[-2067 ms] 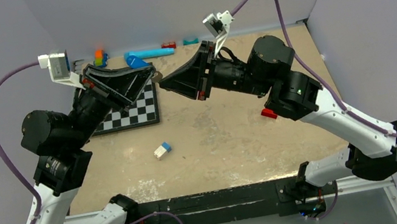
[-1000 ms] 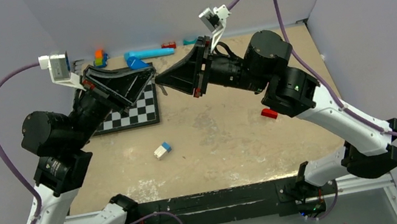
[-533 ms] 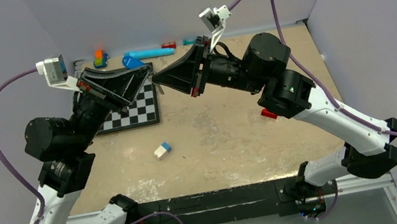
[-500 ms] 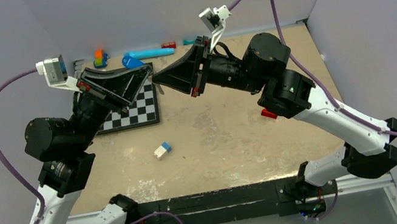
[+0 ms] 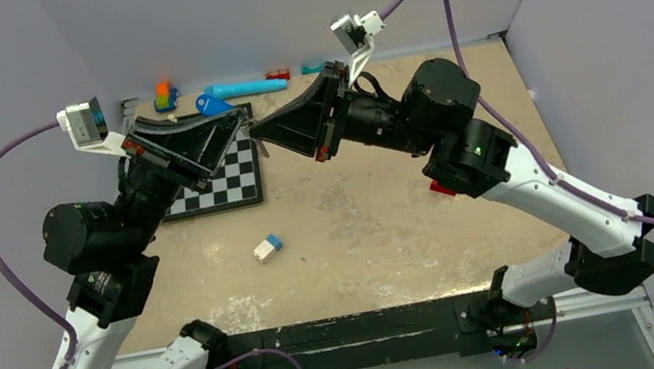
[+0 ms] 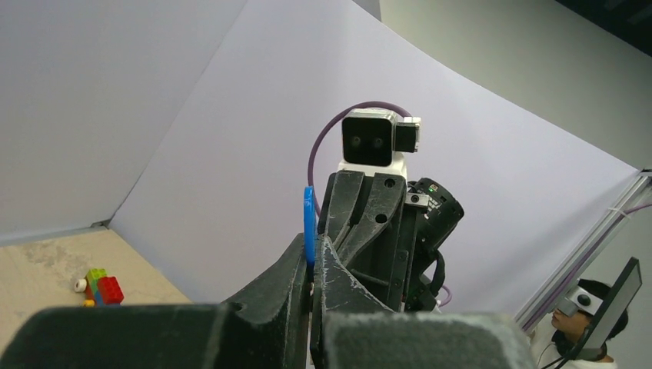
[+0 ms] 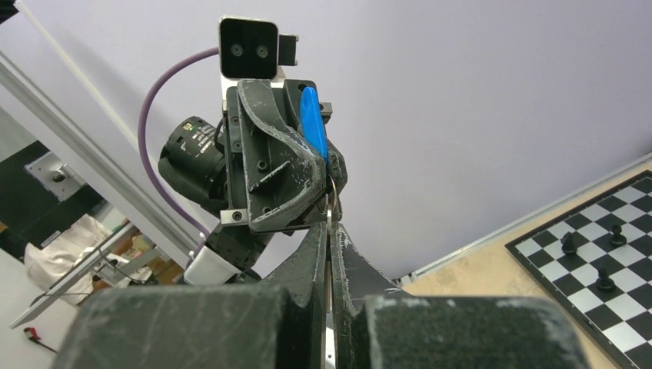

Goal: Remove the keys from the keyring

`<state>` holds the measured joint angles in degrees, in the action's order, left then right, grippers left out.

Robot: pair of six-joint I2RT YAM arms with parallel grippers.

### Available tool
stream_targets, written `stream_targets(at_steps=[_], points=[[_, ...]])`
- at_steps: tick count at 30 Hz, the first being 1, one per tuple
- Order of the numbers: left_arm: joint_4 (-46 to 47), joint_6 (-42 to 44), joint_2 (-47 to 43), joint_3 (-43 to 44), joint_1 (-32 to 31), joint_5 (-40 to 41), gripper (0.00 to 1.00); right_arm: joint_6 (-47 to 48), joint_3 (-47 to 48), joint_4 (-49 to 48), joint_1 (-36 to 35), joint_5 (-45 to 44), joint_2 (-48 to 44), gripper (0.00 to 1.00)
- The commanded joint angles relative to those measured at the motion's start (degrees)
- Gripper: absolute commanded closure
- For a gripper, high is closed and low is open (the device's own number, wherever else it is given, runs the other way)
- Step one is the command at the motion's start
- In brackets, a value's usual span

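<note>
Both arms are raised, tip to tip, over the far right corner of the chessboard. My left gripper (image 5: 244,128) is shut on the blue-headed key (image 6: 308,223). The key's blue head sticks up out of the fingers and also shows in the right wrist view (image 7: 311,127) and the top view (image 5: 214,103). My right gripper (image 5: 256,133) is shut on a thin flat silver piece (image 7: 329,209) seen edge-on, which looks like the silver key. The keyring itself is hidden between the fingertips. In the left wrist view my left gripper (image 6: 311,250) faces the right gripper (image 6: 350,219).
A chessboard (image 5: 215,179) lies below the grippers; small black pieces stand on it (image 7: 600,246). A white-and-blue block (image 5: 267,247) lies mid-table. A red brick (image 5: 441,190) sits under the right arm. A cyan stick (image 5: 250,86) and small bricks (image 5: 164,95) line the back wall.
The right gripper closed at the left gripper's tip. The left arm then turned a little. Both grippers stayed tip to tip.
</note>
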<state>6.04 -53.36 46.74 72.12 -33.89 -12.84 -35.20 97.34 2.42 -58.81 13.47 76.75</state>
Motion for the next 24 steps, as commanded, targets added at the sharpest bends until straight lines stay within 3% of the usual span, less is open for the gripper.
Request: stream_targets(at_steps=[1,4,6,8,11,15,24], points=[[5.42,-0.49,0.01,-0.16,-0.05,0.69,1.0,-1.17,0.18,-3.47,-0.12,3.44,-1.88,1.0],[5.54,-0.26,0.1,0.02,-0.07,0.24,1.0,-1.18,0.83,-2.54,-0.12,3.33,-1.66,0.99],[4.83,0.26,0.08,0.25,0.0,-0.11,1.0,-0.83,1.43,-0.58,-0.17,2.76,-1.68,0.73],[3.78,0.83,-0.21,0.26,-0.07,-0.18,1.0,-0.17,1.96,0.53,-0.12,2.38,-2.06,0.58],[3.34,1.15,-0.51,0.13,-0.04,-0.46,1.0,0.92,2.73,1.57,-0.09,1.68,-2.84,0.48],[3.43,0.87,0.19,0.92,-0.1,-1.81,1.0,1.63,4.9,2.22,-0.14,1.68,-2.07,0.51],[3.33,0.7,0.73,1.36,0.01,-2.64,1.0,2.09,10.52,4.75,-0.14,2.56,2.02,0.71]])
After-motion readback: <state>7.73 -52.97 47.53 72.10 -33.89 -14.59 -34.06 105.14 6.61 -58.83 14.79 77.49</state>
